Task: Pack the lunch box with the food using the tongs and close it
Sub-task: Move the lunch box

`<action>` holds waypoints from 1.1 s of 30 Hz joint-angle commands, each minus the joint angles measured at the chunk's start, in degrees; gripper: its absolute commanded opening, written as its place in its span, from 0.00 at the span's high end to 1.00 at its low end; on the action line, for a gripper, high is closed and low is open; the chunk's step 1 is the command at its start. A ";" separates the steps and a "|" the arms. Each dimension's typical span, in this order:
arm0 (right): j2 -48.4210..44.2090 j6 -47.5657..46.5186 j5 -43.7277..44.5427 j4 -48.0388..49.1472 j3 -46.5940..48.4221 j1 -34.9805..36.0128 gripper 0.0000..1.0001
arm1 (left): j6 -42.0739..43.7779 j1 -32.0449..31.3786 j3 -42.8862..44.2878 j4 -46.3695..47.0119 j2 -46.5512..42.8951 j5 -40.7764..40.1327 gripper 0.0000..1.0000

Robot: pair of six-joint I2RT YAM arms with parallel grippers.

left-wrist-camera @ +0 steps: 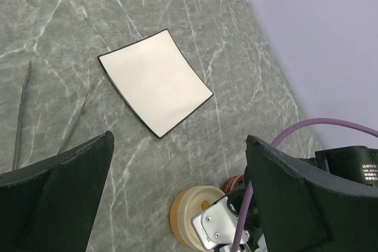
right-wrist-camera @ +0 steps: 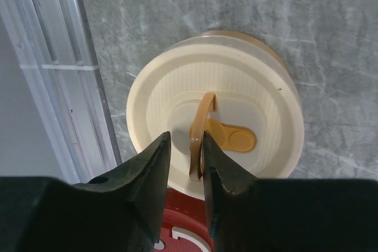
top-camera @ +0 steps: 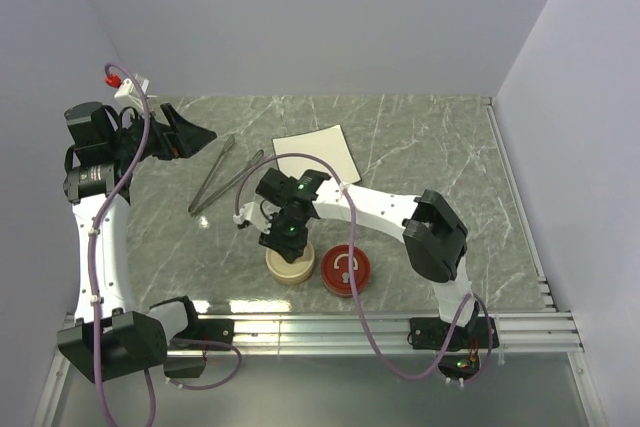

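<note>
The lunch box (top-camera: 290, 265) is a round cream tub with its lid on, near the table's front edge. Its lid (right-wrist-camera: 215, 110) carries an upright orange loop handle (right-wrist-camera: 199, 128). My right gripper (right-wrist-camera: 184, 140) hangs straight over it, slightly open. The loop stands between the jaws against the right finger, with a gap on the left. The silver tongs (top-camera: 222, 177) lie loose on the table at the back left. My left gripper (top-camera: 185, 134) hovers wide open near them, holding nothing (left-wrist-camera: 179, 146). No food shows; the white plate (top-camera: 316, 155) is bare.
A red round lid-like piece (top-camera: 346, 270) lies flat right beside the lunch box. A metal rail (top-camera: 380, 327) runs along the table's near edge, close to the box. Walls close in the table at the back and sides.
</note>
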 commanded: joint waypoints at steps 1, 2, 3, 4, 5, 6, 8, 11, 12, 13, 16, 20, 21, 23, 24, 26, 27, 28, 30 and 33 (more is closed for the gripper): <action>-2.17 1.07 0.41 -3.76 1.34 1.34 0.64 | 0.80 0.25 0.12 1.93 -1.85 1.69 0.01; -2.26 1.33 0.41 -3.76 1.52 1.51 0.64 | 0.89 0.25 0.30 1.84 -1.85 1.78 0.01; -2.35 1.34 0.41 -4.11 1.69 1.60 0.64 | 0.98 0.25 0.39 1.75 -1.93 1.87 0.01; -2.61 1.34 0.41 -4.02 1.70 1.86 0.64 | 0.98 0.25 0.39 1.75 -1.85 1.87 0.00; -2.70 1.34 0.58 -4.11 1.70 2.13 0.64 | 0.98 0.25 0.48 1.84 -1.93 1.95 0.01; -2.96 1.42 0.59 -4.11 1.70 2.21 0.64 | 0.98 0.25 0.48 1.84 -1.85 2.04 0.01; -3.23 1.69 0.67 -4.11 1.70 2.65 0.64 | 1.06 0.25 0.65 1.58 -1.93 2.31 0.01; -3.76 1.95 0.94 -4.20 1.70 3.36 0.62 | 1.06 0.25 0.65 1.40 -1.85 2.74 0.01; -4.02 2.04 1.02 -4.29 1.96 3.45 0.59 | 1.33 0.25 0.65 1.40 -1.85 2.83 0.01; -4.11 2.39 1.11 -4.37 2.13 3.62 0.57 | 1.42 0.16 0.56 1.31 -1.93 2.92 0.00; -4.46 2.74 1.38 -4.81 3.01 3.71 0.50 | 2.20 0.16 0.65 0.52 -1.85 3.36 0.01; -5.78 3.53 2.87 -4.90 4.68 3.71 0.48 | 4.48 0.16 0.65 -1.23 -1.94 3.71 0.01; -6.47 3.62 3.48 -4.90 5.47 3.62 0.47 | 4.93 0.25 0.65 -2.19 -2.02 3.63 0.01; -7.53 3.71 4.80 -4.38 5.91 3.27 0.42 | 7.20 0.25 0.91 -3.95 -1.50 3.45 0.01; -8.93 4.06 5.07 -3.94 6.09 2.40 0.41 | 8.44 0.25 1.18 -6.22 -1.15 2.93 0.01; -10.69 5.02 4.98 -3.24 6.00 0.82 0.39 | 12.46 0.25 2.14 -9.31 0.08 1.79 0.01; -12.70 5.46 4.72 -2.27 5.83 -1.10 0.33 | 13.80 0.25 2.41 -10.71 0.52 0.74 0.01; -13.94 5.99 4.54 -1.74 5.39 -2.43 0.28 | 15.11 0.16 2.67 -13.60 0.87 0.20 0.01; -17.62 7.48 3.67 0.01 3.90 -4.98 0.22 | 19.07 -0.19 3.11 -15.81 2.19 -2.07 0.01; -23.07 9.33 1.91 2.21 0.56 -11.56 0.21 | 23.12 -2.38 3.73 -19.86 3.86 -4.80 0.01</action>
